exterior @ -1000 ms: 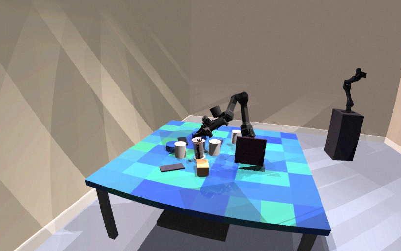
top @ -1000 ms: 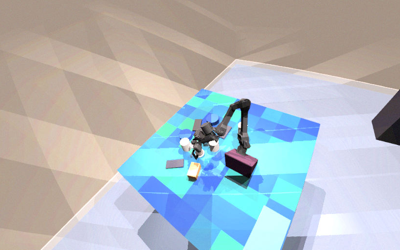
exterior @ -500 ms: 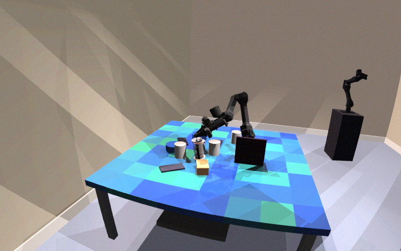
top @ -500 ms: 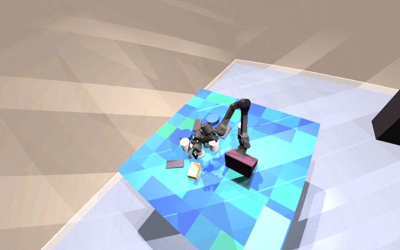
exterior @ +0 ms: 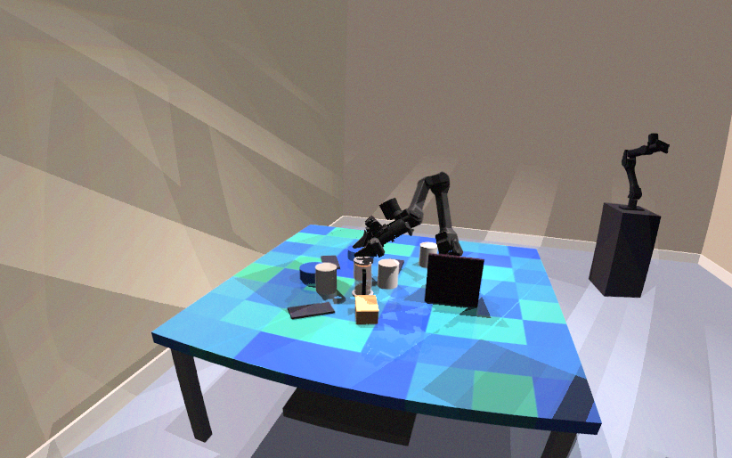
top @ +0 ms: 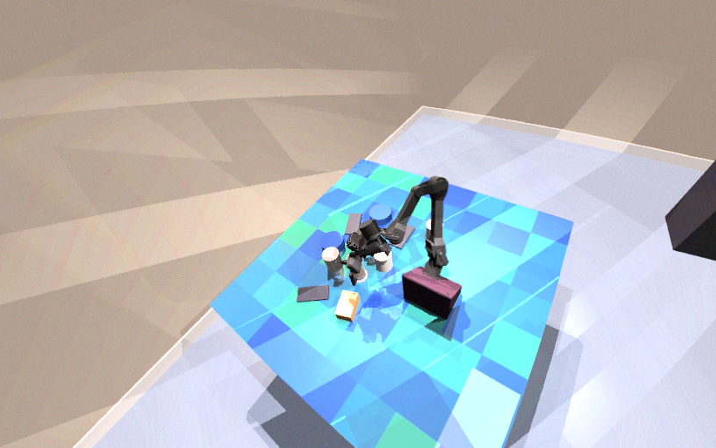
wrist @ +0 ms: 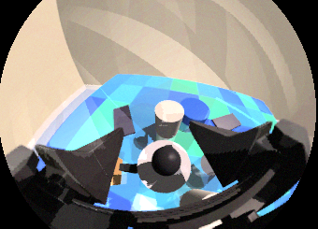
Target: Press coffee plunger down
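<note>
The coffee press stands upright on the checked blue table, a clear cylinder with a pale lid. In the wrist view its black plunger knob sits low on the white lid. My gripper is open, its two dark fingers spread wide on either side of the knob without touching it. In the exterior and top views the gripper hangs just above the press.
Grey cups stand to the left and right of the press, another by the arm's base. A tan box, a dark flat slab, a blue disc and a dark maroon box are nearby.
</note>
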Controlling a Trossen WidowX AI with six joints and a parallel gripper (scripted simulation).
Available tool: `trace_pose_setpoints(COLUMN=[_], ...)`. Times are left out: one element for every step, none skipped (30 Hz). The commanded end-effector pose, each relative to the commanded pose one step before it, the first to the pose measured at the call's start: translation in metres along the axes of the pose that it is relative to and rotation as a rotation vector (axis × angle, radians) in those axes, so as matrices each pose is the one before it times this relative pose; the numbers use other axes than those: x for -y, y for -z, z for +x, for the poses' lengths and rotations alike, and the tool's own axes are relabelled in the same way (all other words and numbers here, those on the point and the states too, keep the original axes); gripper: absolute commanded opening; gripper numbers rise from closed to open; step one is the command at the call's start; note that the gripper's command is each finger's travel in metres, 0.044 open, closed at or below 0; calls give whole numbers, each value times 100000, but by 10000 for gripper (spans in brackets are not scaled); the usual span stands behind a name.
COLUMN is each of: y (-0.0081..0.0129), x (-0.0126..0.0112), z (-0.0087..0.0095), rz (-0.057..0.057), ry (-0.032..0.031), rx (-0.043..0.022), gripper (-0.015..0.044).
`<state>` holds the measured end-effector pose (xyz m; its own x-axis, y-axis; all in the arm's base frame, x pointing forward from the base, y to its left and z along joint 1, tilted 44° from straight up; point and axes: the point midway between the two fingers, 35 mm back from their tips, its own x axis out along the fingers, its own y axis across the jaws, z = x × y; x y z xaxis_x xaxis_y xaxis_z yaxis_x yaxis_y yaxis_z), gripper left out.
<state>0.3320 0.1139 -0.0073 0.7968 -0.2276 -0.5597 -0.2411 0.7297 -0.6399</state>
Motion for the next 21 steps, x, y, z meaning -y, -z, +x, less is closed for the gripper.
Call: trace_pose_setpoints(y=[-173,-290,-426,-436,-566,-675,-791,-865,-695,-371,-81,26,29,48,47,0,0,0,0,0,0], x=[-107,-30,-35,-20,-17,11,64,144,186,134,38,-8,-14,-25,-20,0,0,0,0,0,0], z=[-133,-235,-366,-425,-558,-726,-949,-1179,-1094,-690,-228,5,14,28,25,0,0,0,0,0,0], rz=[174,23,25,715,-83,-125,-185,-255,-255,-170,-59,0,0,1,0,0,0,0,0,0,0], ry=[-643,-63,-79,-338,-21,16,78,165,205,152,55,0,0,0,0,0,0,0,0,0,0], rx=[22,-138,-194,-204,-227,-239,-231,-184,-85,-16,1,0,0,1,1,0,0,0,0,0,0], gripper=[440,440,440,440,440,440,440,440,440,440,440,440,440,440,440,440,440,440,440,440,440])
